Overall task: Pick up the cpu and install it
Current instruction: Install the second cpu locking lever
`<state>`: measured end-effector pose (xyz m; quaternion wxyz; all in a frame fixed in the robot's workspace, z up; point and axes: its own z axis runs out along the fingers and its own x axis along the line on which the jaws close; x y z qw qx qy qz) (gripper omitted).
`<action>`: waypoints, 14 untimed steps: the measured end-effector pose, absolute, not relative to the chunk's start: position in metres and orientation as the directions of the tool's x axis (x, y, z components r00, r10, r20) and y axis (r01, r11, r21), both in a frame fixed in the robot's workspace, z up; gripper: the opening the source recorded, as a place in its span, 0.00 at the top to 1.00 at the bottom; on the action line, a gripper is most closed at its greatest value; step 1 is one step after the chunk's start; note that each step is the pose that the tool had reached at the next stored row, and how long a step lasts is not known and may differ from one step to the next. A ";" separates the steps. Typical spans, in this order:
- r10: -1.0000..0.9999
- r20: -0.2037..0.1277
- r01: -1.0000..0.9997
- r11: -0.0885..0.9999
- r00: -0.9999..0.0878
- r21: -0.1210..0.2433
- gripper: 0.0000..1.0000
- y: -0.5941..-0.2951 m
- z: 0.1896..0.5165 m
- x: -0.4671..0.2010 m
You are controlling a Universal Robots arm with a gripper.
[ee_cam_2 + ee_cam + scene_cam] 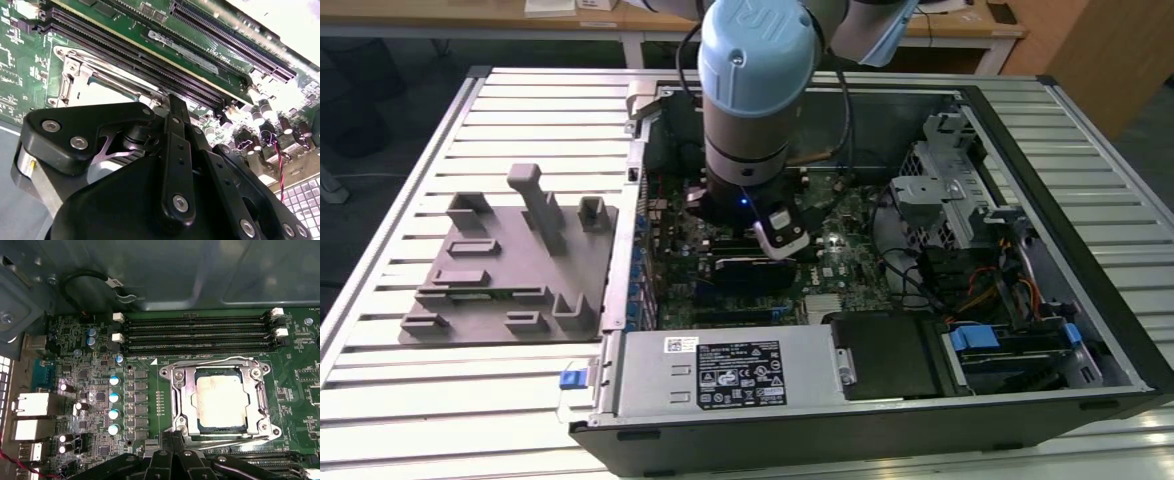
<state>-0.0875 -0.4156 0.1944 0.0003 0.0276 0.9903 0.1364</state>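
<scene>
- Gripper point(172, 460) hangs just above the motherboard; its jaws are shut and it holds nothing.
- I see the cpu point(221, 403) lying flat in the socket frame point(176, 405), just beyond the gripper's linkage, apart from it.
- I judge it seated; the frame looks closed around it.
- Memory slots point(195, 332) run past the socket, inside the computer case point(1067, 180).

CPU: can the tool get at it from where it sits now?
Probably yes. The cpu lies face-up in the socket frame with nothing over it, and the tool sits just beside that frame.
</scene>
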 end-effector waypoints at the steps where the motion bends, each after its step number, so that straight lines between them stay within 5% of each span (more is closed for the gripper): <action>1: 0.055 0.007 0.055 0.961 -0.998 0.271 0.89 -0.415 0.194 -0.088; 14: 0.055 0.008 0.055 0.960 -0.998 0.276 0.89 -0.414 0.192 -0.091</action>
